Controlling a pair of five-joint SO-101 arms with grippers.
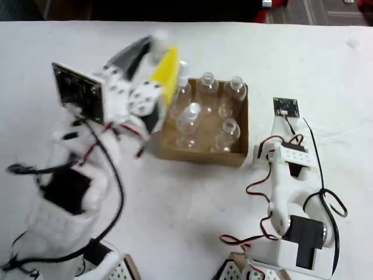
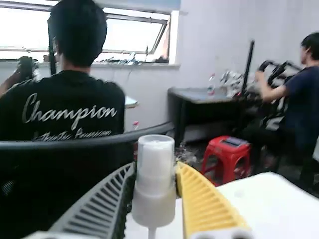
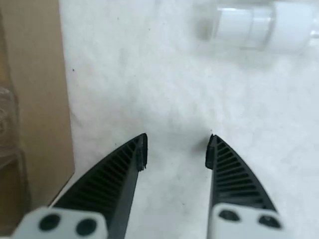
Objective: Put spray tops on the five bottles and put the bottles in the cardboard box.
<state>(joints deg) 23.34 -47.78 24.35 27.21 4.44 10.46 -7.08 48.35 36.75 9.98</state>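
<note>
Now | left gripper [image 2: 155, 169] pinched on spray top [image 2: 154, 181], raised beside cardboard box [image 1: 198, 154] | five bottles [image 1: 189, 116] inside, three seemingly uncapped | right gripper [image 3: 177, 147] spread wide, empty | risk: unbraced bottle may tip as top presses down

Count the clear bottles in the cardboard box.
5 clear plastic bottles, all standing inside the brown cardboard box: far row left, middle, right; near row left, right. The far-left one is partly covered.

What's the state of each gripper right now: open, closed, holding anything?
Left gripper: closed on a spray top.
Right gripper: open, holding nothing.
</note>
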